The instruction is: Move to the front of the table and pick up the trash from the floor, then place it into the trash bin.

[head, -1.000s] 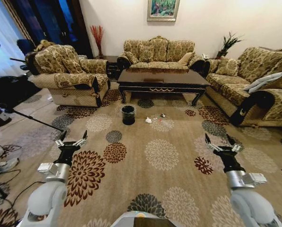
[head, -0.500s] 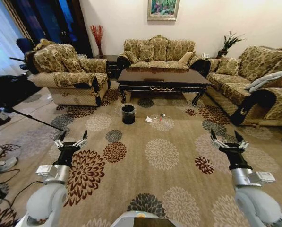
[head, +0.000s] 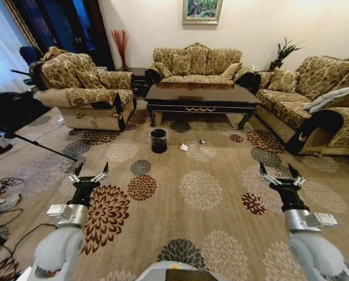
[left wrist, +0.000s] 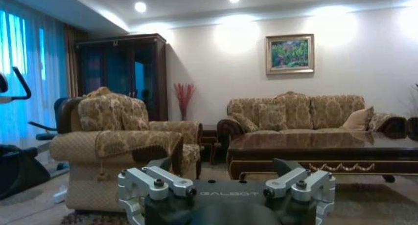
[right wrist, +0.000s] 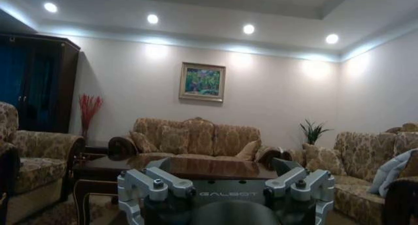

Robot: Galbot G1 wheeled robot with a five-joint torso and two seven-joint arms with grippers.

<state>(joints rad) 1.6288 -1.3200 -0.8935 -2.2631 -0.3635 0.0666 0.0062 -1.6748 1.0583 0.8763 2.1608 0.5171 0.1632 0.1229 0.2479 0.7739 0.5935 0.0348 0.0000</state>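
The robot stands well back from the table [head: 200,95], so the step in hand looks like the approach drive, with nothing picked up yet. The trash [head: 184,148] lies on the floor [head: 221,199] in front of the table's near side: a white paper wad with a few smaller bits just to its right (too small to sort out). The trash bin [head: 158,141] stands just left of the trash, near the table's left legs.

Both arms are held forward and low at the near edge of the scene. The left gripper [head: 89,175] and the right gripper [head: 279,177] each have jaws spread apart and hold nothing.

The next move calls for closing the gap to the litter, stopping short of the bin, then bending so 1 gripper can reach the carpet.
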